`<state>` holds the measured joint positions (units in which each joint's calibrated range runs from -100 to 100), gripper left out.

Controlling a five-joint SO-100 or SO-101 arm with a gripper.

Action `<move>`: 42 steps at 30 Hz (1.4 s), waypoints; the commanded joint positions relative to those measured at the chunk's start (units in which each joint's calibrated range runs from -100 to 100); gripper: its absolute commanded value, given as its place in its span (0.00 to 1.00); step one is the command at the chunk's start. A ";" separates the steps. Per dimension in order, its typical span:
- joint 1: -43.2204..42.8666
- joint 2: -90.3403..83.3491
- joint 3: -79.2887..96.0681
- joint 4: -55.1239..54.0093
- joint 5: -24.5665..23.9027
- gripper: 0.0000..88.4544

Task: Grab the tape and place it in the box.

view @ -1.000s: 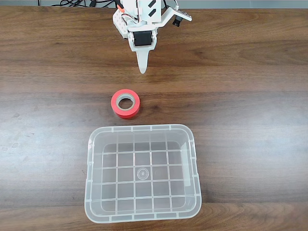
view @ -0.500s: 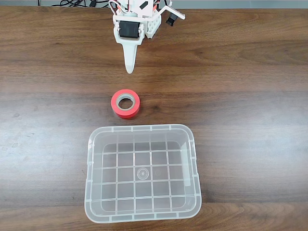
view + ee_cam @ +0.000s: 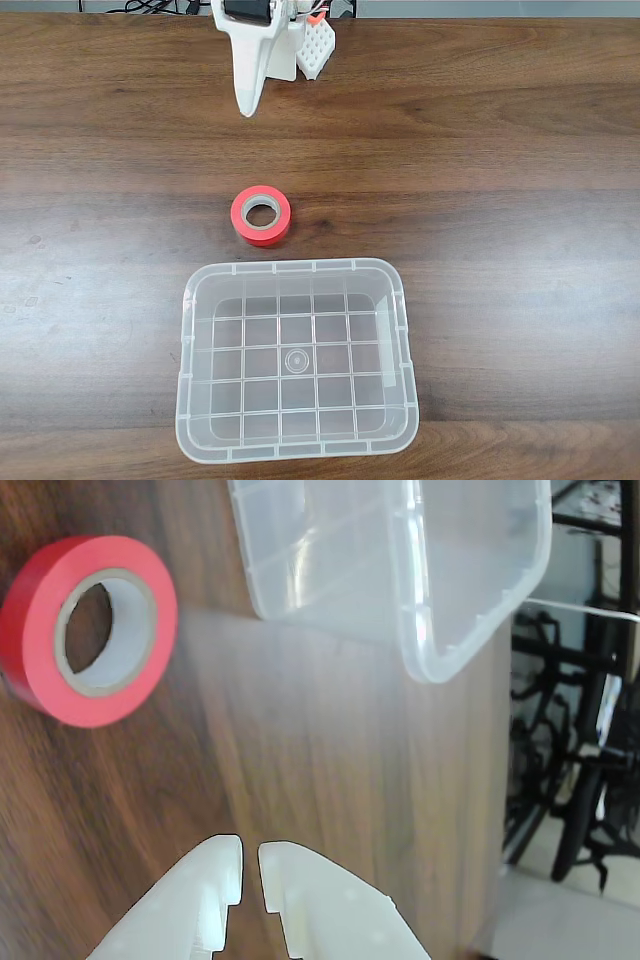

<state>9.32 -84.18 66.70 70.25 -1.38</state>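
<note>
Swinging back and to the left of the fixed view, the gripper [image 3: 250,865], fingers nearly together, sits at twelve o'clock of the tape [image 3: 261,215]; it should open wide before descending.

My gripper [image 3: 250,865] hung well above the table, its two white fingers [image 3: 205,880] nearly together with a thin slit between the tips (nothing held). In the fixed view it [image 3: 246,105] pointed down from the top edge.

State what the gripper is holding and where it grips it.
Nothing: the gripper is nearly shut on empty air, apart from the red-orange tape roll lying on the wooden table.
</note>
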 commanded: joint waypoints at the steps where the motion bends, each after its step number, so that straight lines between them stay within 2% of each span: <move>1: 0.49 18.85 -23.90 2.18 -0.62 0.01; 8: 1.36 41.46 -37.39 4.83 -0.41 0.01; 13: 1.22 52.48 -36.43 3.89 -1.73 0.01; 18: 1.36 61.25 -30.03 -4.76 -1.78 0.01; 23: 1.14 64.63 -23.99 -10.84 -1.73 0.02; 29: 0.19 66.00 -17.59 -15.72 -1.67 0.14; 42: -4.71 67.12 -16.54 -15.89 -0.04 0.15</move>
<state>5.79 -16.70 50.36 55.34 -1.80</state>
